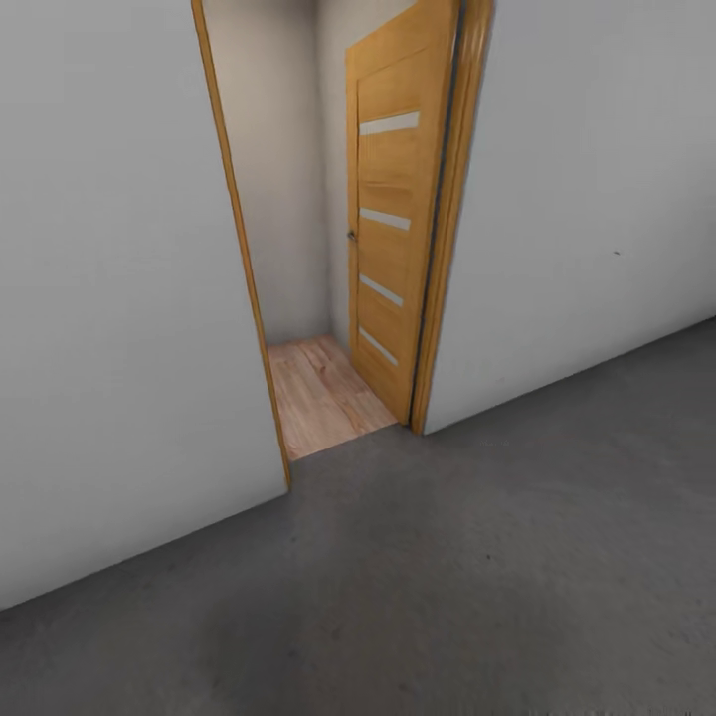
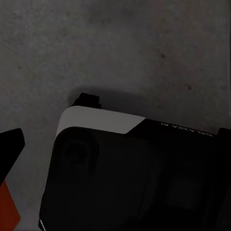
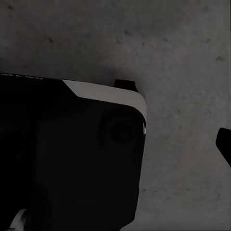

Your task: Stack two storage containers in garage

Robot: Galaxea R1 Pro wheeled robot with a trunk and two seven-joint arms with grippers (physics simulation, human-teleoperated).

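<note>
I stand on the garage's dark grey concrete floor [image 1: 447,577], facing a doorway in the white wall. In the left wrist view a black fingertip [image 2: 12,144] shows at the frame's edge with a small red-orange patch [image 2: 6,208] just beside it. Too little of the patch shows to tell whether it is a storage container. In the right wrist view a black fingertip [image 3: 224,143] pokes in at the edge over bare concrete. Both wrist views look down on my dark base with its white trim [image 2: 96,119]. The living room is out of view.
The orange-brown wooden door [image 1: 393,229] stands open, swung inward against the far side. Light wood-plank floor [image 1: 318,393] lies beyond the narrow doorway. White walls [image 1: 109,298] flank the opening on both sides, with wooden frame posts [image 1: 443,249].
</note>
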